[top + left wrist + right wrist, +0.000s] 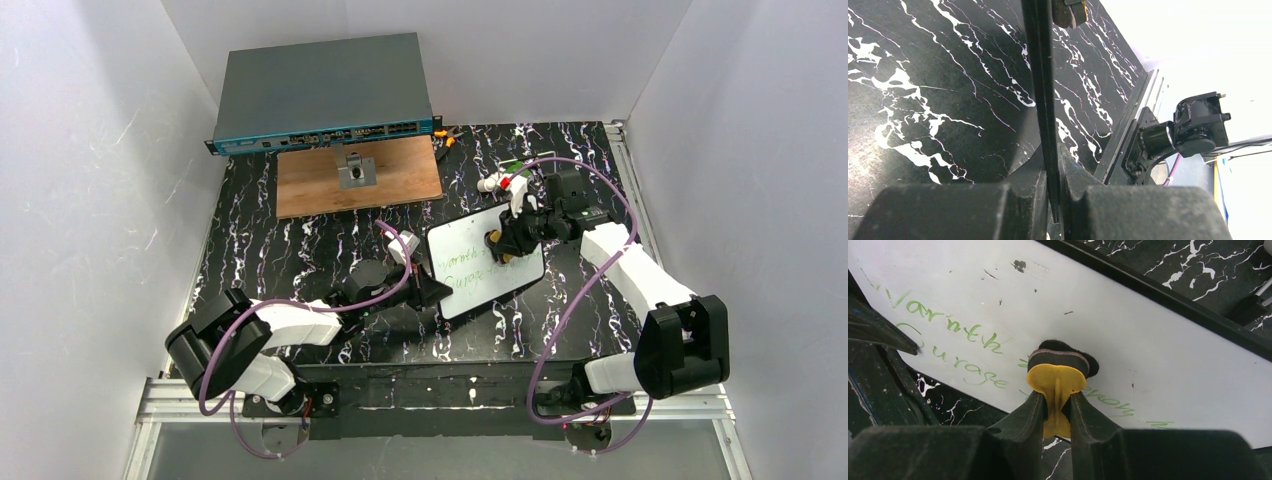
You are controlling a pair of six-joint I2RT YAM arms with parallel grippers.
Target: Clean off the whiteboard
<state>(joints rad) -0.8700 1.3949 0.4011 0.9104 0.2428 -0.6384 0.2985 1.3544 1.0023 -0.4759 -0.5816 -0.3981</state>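
While my left hand (1053, 175) pinches the whiteboard (1158, 340) by its edge | right hand (1055, 400) clamped on eraser (1058, 371), pad on whiteboard | risk: pressing hard could lever it from left grip

Green writing marks the white whiteboard (1158, 335); the eraser (1055, 382) is yellow and black.

Left arm (290, 325) reaches low and forward, jaws clamped; right arm (638, 270) bends inward, jaws gripping.
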